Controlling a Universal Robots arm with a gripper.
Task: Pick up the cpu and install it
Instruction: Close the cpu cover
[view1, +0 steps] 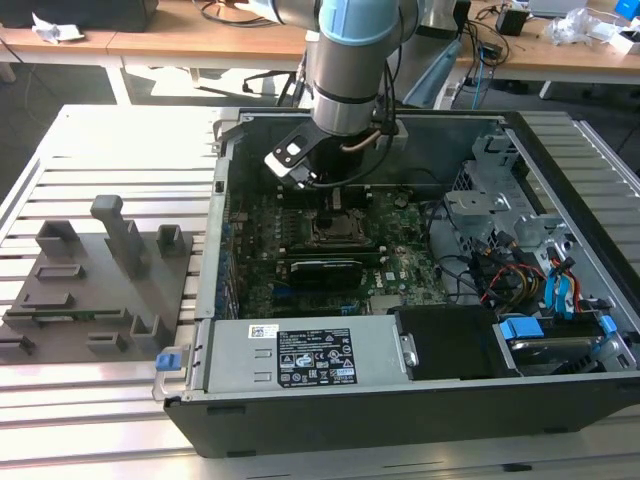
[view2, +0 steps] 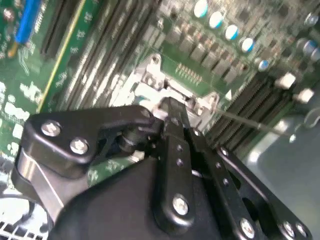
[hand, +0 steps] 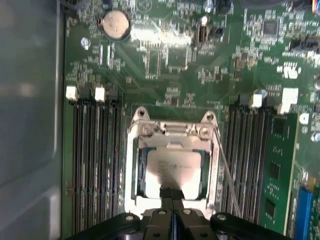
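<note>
The cpu (hand: 172, 167), a small square chip with a silvery-pinkish top, lies flat inside the metal socket frame (hand: 131, 165) on the green motherboard. My gripper (hand: 172, 192) hangs just over the chip's near edge, its two black fingers pressed together and nothing between them. In the second wrist view the fingertips (view2: 169, 106) point down at the socket, close to the frame. In the exterior view the gripper (view1: 330, 205) reaches down into the open computer case (view1: 400, 400), right above the socket (view1: 335, 228). A thin metal lever (hand: 227, 175) stands open beside the frame.
Black memory slots (hand: 97, 165) flank the socket on both sides. A long black card (view1: 325, 268) lies just in front of it. Drive cages and cables (view1: 530, 270) crowd the case at the exterior view's right. A grey fixture block (view1: 100, 280) sits outside the case at the exterior view's left.
</note>
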